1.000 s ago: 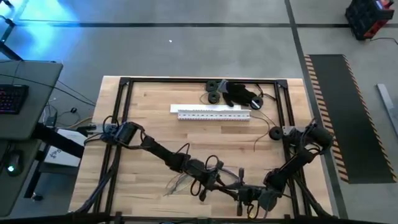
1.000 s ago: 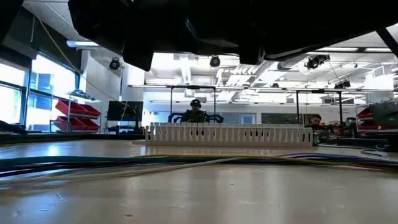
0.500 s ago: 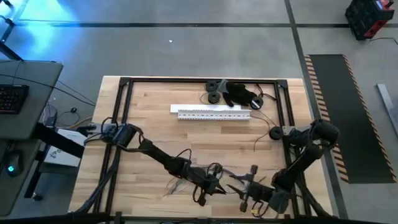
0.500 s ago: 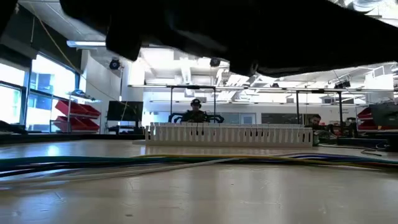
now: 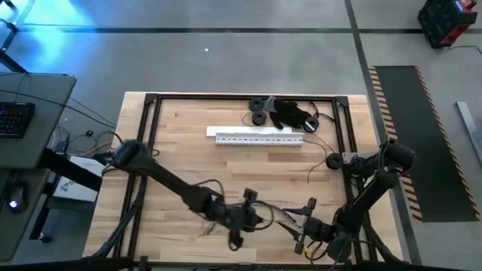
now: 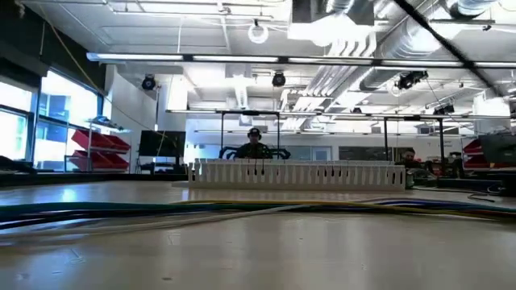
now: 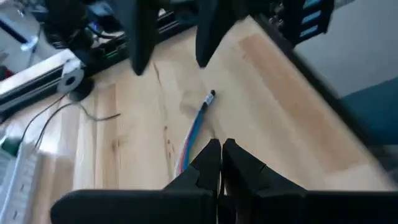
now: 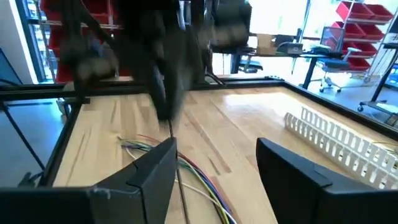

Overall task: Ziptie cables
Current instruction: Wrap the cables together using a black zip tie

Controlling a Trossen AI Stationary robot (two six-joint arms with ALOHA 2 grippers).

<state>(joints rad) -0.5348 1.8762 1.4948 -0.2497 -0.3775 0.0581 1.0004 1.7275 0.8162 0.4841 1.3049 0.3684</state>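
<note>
Watching from my station: both arms sit low in the lower half of the high view, over the wooden surface (image 5: 188,135).
Left gripper: I see the left gripper (image 5: 252,216) at lower centre of the high view; in the left wrist view its fingers (image 7: 210,163) are pressed together, with the cables running in under their tips, though I cannot tell whether they are pinched.
Right gripper: the right gripper (image 5: 305,226) sits at lower right of centre in the high view, just beside the left one; in the right wrist view its fingers (image 8: 157,167) are spread apart with nothing between them.
Cables: the cables (image 5: 282,217) lie between the two grippers on the surface; the left wrist view shows a coloured bundle (image 7: 194,130) ending in a dark tip, and the right wrist view shows loose strands (image 8: 186,168) fanned out.
White strip: a slotted white strip (image 5: 256,135) lies at upper centre of the high view, well apart from the arms.
Dark clutter: dark rings and parts (image 5: 282,113) lie just above that strip.
Background: a person (image 6: 254,145) sits far behind the surface in the low view.
</note>
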